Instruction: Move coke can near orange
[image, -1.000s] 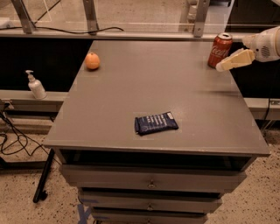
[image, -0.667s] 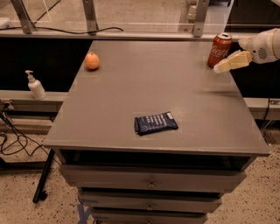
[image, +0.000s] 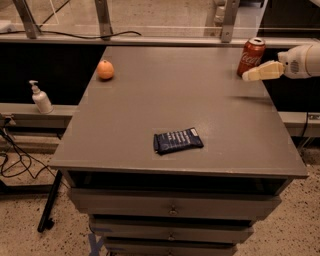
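Note:
The red coke can (image: 250, 54) stands upright at the far right corner of the grey table (image: 150, 115). The orange (image: 105, 69) sits at the far left of the table, well apart from the can. My gripper (image: 248, 76) reaches in from the right edge, low over the table, and its cream tip lies right at the can's lower right side. The can's base is partly hidden behind it.
A dark blue snack packet (image: 177, 140) lies near the table's front middle. Drawers (image: 172, 207) sit under the table front. A white pump bottle (image: 41, 98) stands on a ledge to the left. Metal posts and a rail run behind the table.
My gripper has crept slightly left and down, closer against the can. The can, orange and packet have not moved.

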